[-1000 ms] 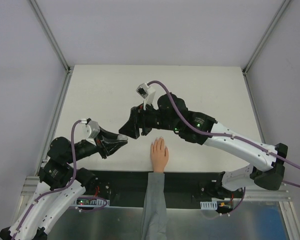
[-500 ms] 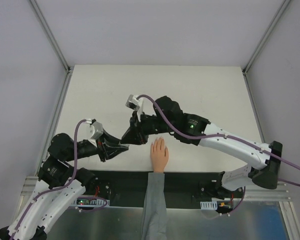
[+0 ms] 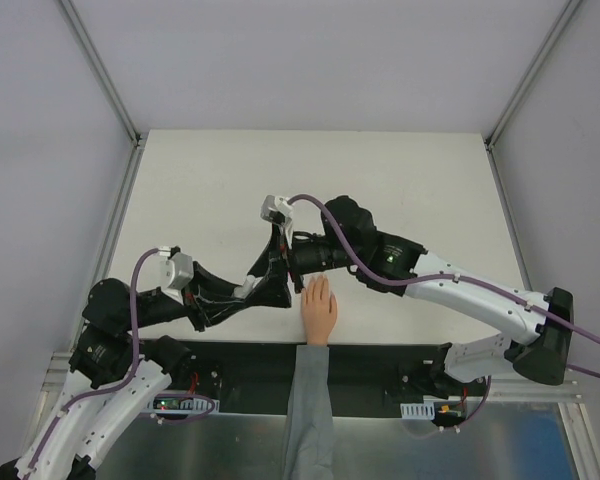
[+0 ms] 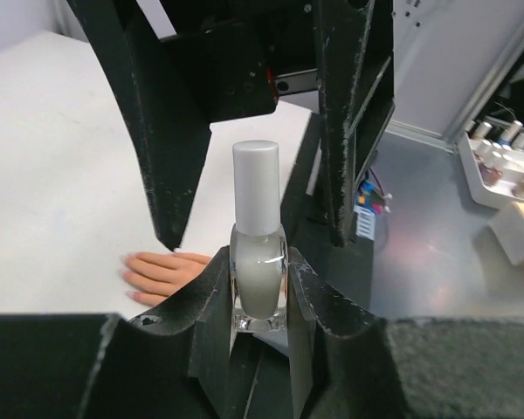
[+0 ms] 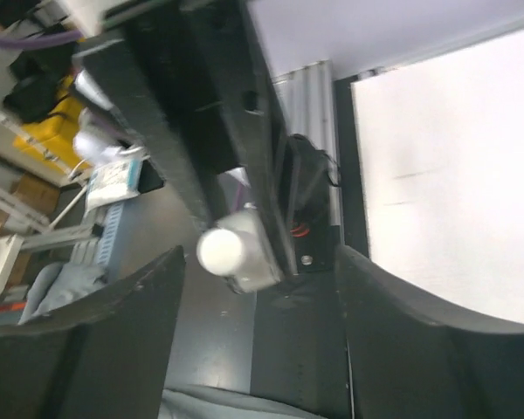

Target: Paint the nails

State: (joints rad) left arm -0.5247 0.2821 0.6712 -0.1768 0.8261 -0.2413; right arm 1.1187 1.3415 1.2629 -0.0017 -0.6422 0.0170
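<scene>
over at the near edge of the white counter (image 3: 210, 190), the left claw (image 4: 258, 301) is clenched on the glass base of a nail polish bottle (image 4: 258, 262), holding it sideways with the white cap (image 4: 255, 188) on. the right claw (image 5: 255, 262) faces it from the right, released, fingers (image 4: 162, 157) spread either side of the cap and not touching it. the nails (image 4: 125, 274) are on the little peach hand (image 3: 318, 308) lying flat, palm down, just right of both claws, with its grey sleeve (image 3: 308, 400) running off the counter's near edge. they're too tiny to tell if they've got polish on.
</scene>
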